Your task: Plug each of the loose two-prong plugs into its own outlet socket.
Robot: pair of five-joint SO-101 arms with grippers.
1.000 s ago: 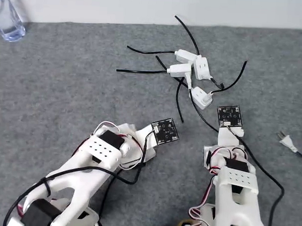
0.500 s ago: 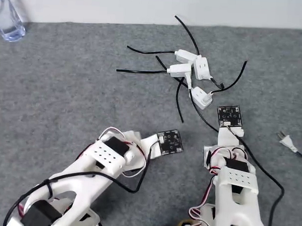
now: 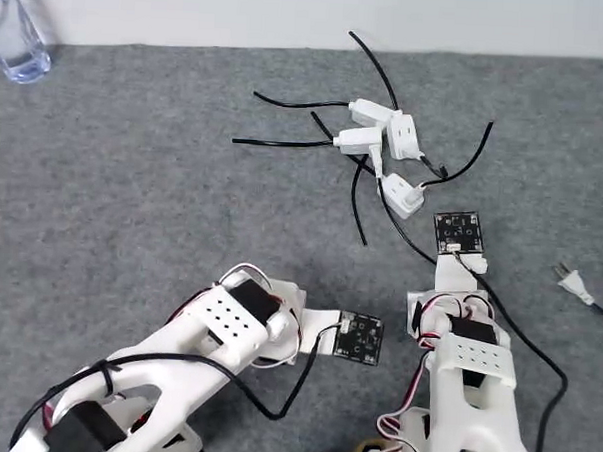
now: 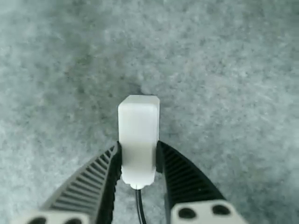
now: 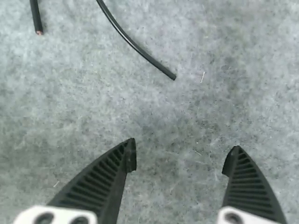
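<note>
1. Progress: not done. A two-prong plug (image 3: 575,284) lies loose, well apart from the connector cluster (image 3: 387,138), off to its right. Can't tell how many in the cluster are mated.
2. Left gripper (image 4: 138,149) is clamped on a white corded connector (image 4: 138,123), well short of the cluster. Prongs hidden, so plug vs socket is unclear.
3. The connector is pinched at its cord end btw the fingers (image 4: 105,179), w/ the body sticking out past the tips.
4. Right gripper (image 5: 182,154) is part open and empty, near the cluster. A black cord (image 5: 140,49) lies ahead of its tips.

From your right arm (image 3: 457,283), the sockets (image 3: 390,140) lie at eleven o'clock, a loose plug (image 3: 576,285) at three, your left arm (image 3: 237,323) at nine, a glass (image 3: 14,38) far off at ten.
</note>
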